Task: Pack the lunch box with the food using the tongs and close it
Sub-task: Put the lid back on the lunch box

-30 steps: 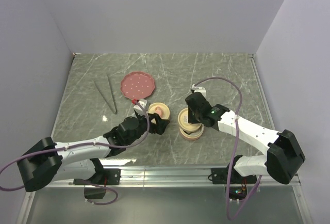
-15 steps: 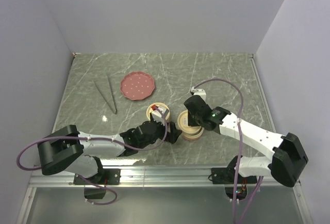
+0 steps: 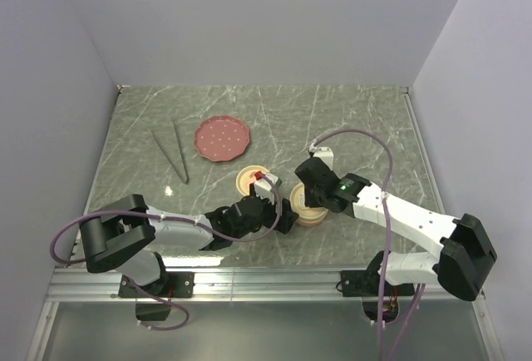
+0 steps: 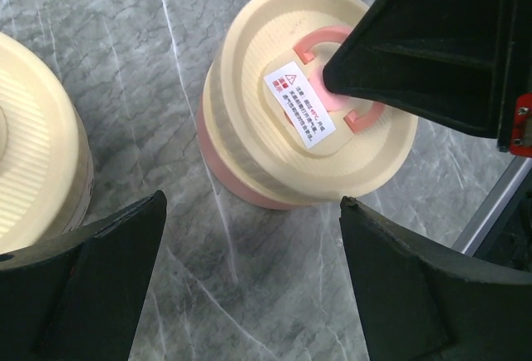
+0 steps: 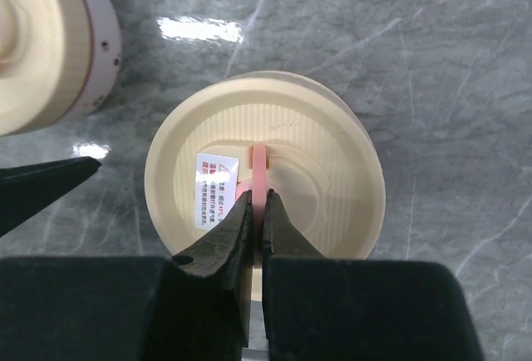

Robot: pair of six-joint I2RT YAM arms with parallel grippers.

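Pinching lid handle: right end effector

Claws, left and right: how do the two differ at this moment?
The left claw stands wide open, empty; the right claw is pinched shut on the pink handle. The left claw hangs beside the lidded container, apart from it; the right claw comes down on its top. Both are black and point at that same container.
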